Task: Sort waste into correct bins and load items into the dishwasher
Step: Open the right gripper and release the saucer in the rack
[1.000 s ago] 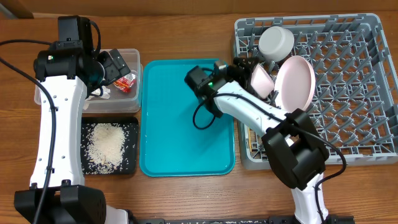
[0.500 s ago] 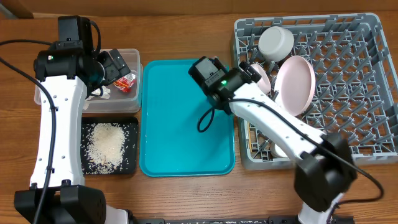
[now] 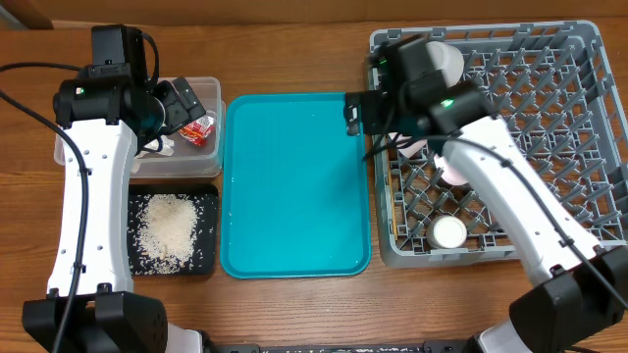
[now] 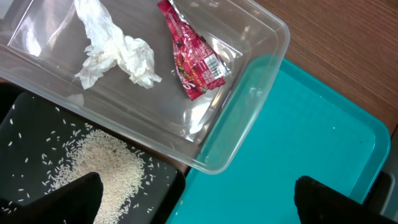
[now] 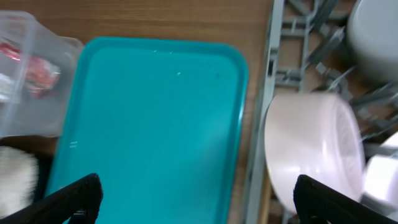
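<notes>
Seemingly with little left to sort, the left fingers [image 4: 65,200] hang spread wide and empty above the clear rectangular plastic tub [image 4: 255,93]. The crumpled white tissue [image 4: 118,56] and the small red crinkled snack wrapper [image 4: 193,65] lie apart on its floor. Just beside the tub on the wooden bench [image 3: 294,49], the shallow black rectangular tray [image 3: 206,201] holds the loose white rice grains [image 3: 165,227], heaped, with strays reaching toward the edges. A careless descent here could catch the light tub's rim, tip it or shove it against the black tray, and send rice onto the bench. The large teal serving tray [image 3: 294,186] in the middle carries only a few pale specks too small to identify. To its right, the right fingers [image 5: 336,202], likewise wide open and holding nothing, hover at the left edge of the large square grey plastic dish rack [image 3: 589,29]. The white right arm [image 3: 510,191] is stretched across the rack. Beneath it a pale pink round dish [image 5: 311,149], plate or saucer one cannot tell, stands on edge among the pegs near the grey-white bowl [image 5: 379,31]. The small white cup [image 3: 448,232] sits toward the rack's front. The likelier mishap is here: a low sweep of the arm could clip the upright dish and knock it flat or against the bowl.
</notes>
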Motion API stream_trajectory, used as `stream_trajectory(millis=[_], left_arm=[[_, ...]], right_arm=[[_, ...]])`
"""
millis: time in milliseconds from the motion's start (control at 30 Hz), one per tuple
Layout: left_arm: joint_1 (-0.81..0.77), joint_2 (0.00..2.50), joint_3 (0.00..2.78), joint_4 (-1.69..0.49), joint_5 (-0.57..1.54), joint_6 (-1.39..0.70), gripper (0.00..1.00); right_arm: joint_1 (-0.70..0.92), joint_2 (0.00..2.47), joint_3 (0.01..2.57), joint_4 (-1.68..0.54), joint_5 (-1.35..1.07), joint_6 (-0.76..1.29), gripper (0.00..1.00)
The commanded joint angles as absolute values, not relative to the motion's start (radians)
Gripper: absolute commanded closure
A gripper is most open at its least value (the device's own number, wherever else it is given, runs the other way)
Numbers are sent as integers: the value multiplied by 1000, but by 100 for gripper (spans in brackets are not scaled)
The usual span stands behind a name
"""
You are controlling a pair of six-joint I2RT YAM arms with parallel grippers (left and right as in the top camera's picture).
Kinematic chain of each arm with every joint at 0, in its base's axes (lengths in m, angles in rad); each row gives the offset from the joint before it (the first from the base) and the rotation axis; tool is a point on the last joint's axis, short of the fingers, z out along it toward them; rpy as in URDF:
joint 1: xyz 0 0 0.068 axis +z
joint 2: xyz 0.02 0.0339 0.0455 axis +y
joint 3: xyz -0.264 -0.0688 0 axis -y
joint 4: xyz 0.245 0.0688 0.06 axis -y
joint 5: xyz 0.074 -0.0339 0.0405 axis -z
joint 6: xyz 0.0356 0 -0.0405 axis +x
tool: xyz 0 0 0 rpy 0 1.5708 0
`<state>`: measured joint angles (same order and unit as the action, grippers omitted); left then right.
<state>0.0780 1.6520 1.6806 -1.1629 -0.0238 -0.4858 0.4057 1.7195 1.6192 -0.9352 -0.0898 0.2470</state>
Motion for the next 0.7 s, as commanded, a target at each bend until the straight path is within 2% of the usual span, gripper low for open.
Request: stream_trajectory(millis=[0, 667], left_arm=[[72, 1647, 1689, -1163, -33, -464, 0], [72, 1647, 1689, -1163, -33, -464, 0]], right_arm=[[373, 1700, 1618, -934, -282, 319, 0], [358, 1700, 1618, -933, -282, 319, 0]])
